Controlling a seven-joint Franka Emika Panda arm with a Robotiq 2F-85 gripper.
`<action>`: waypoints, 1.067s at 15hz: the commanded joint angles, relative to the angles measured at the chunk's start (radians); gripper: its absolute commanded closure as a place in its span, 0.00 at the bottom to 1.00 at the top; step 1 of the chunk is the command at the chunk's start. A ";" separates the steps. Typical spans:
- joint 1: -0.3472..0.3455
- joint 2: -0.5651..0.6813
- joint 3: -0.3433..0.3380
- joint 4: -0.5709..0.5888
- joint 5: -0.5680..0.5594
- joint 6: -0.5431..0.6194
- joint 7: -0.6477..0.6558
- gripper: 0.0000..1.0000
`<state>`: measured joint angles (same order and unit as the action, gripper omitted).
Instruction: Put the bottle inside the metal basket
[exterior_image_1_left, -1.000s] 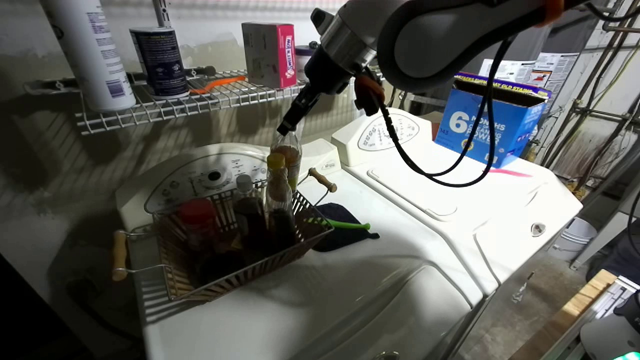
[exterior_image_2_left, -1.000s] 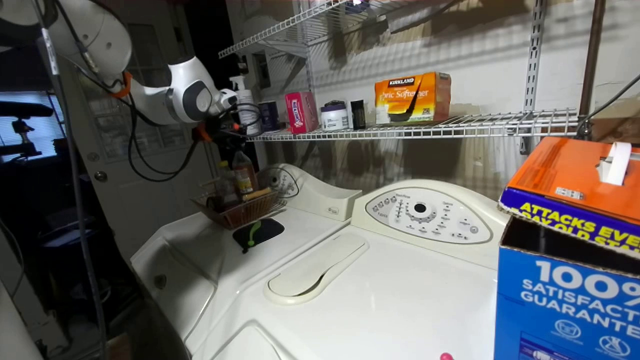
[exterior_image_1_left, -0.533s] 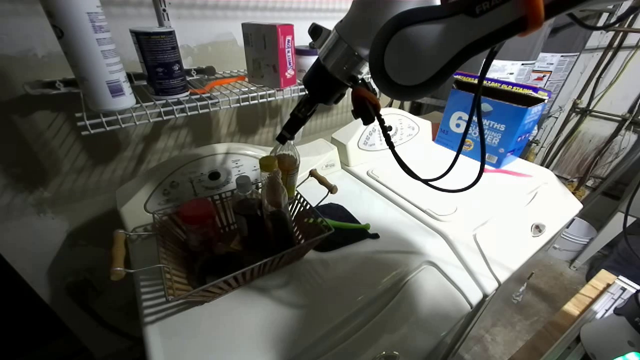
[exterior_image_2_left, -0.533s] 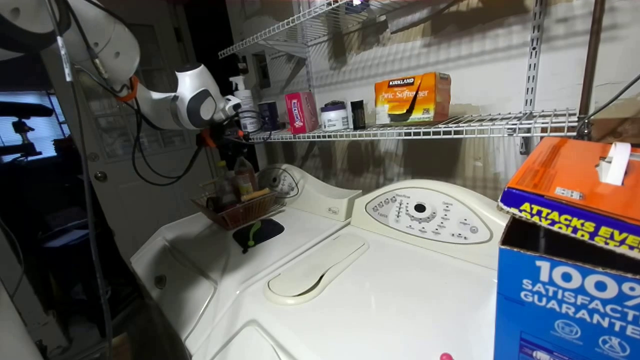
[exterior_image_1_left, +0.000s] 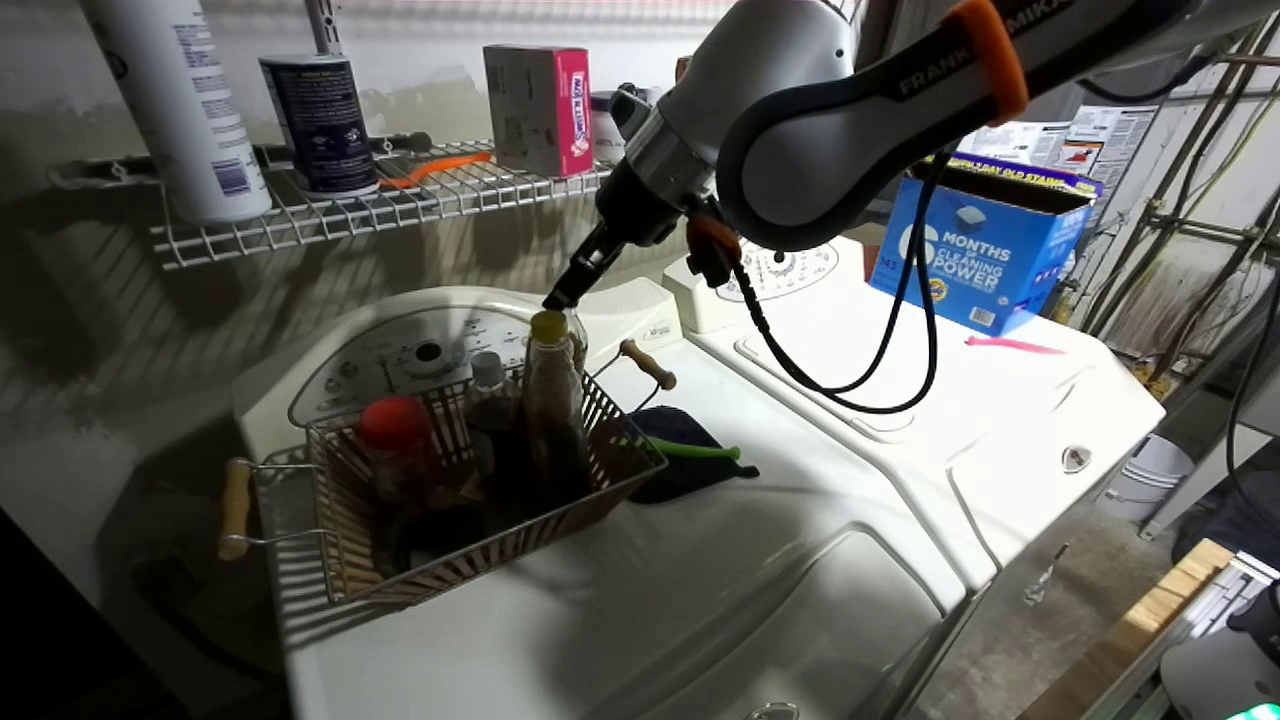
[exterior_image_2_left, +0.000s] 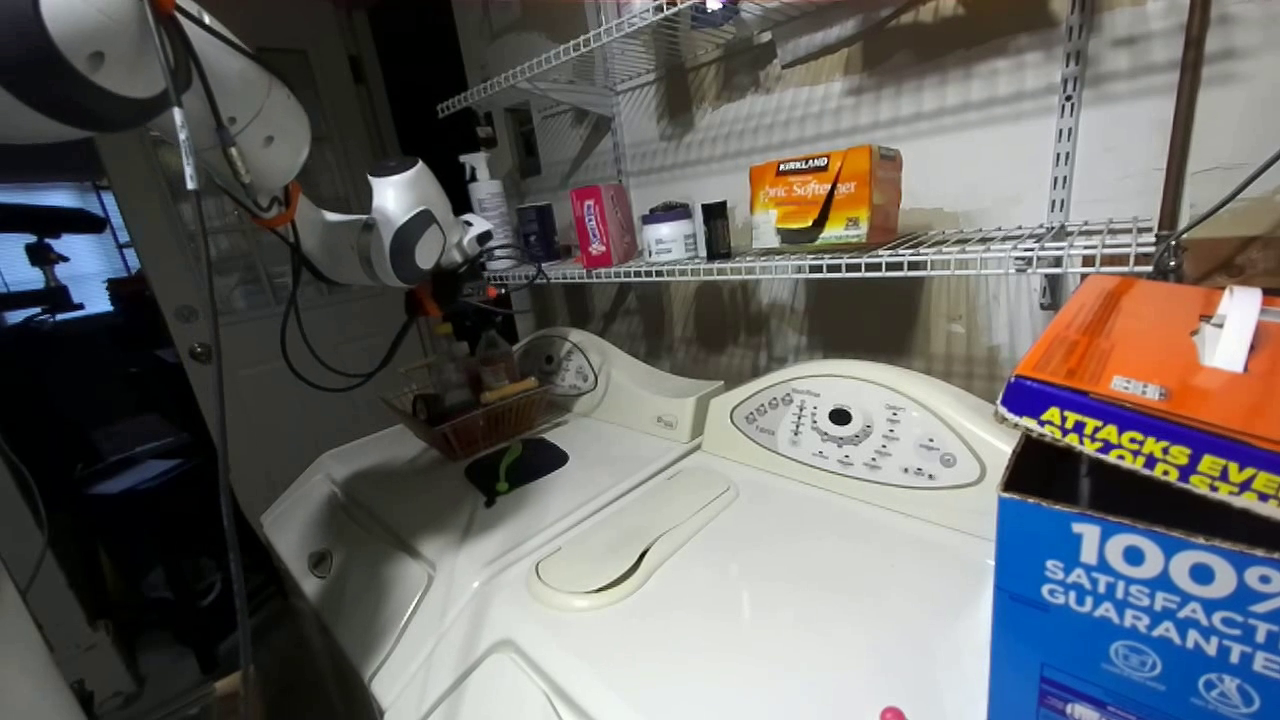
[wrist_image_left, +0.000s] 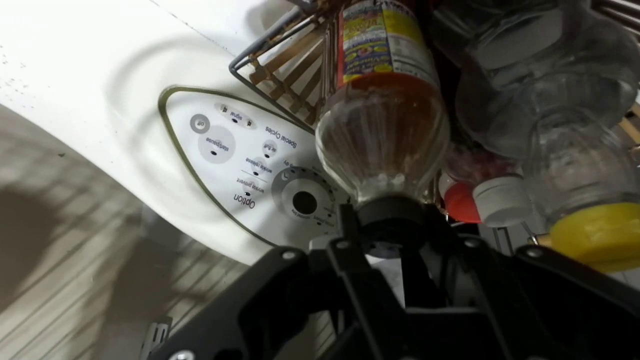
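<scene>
Gripper (wrist_image_left: 393, 218) is pinching bottle (wrist_image_left: 385, 135) by cap (wrist_image_left: 390, 207). In an exterior view, bottle is showing inside basket (exterior_image_1_left: 500, 543), one o'clock.

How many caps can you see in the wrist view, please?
4: the black cap on the bottle in the gripper; rightward, red cap, white cap, then yellow cap. More may be hidden.

The bottle (wrist_image_left: 385, 127) looks glossy, the basket (exterior_image_1_left: 500, 535) metal, its handles (exterior_image_1_left: 236, 508) smooth wood.
</scene>
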<state>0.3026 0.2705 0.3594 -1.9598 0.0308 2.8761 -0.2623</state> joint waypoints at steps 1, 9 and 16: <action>-0.003 0.037 0.017 0.021 -0.008 0.037 0.004 0.90; 0.030 0.075 -0.005 0.027 -0.085 0.039 0.024 0.40; 0.005 0.030 0.052 0.062 -0.044 -0.039 0.012 0.00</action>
<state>0.3181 0.3330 0.3952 -1.9233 -0.0240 2.8990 -0.2608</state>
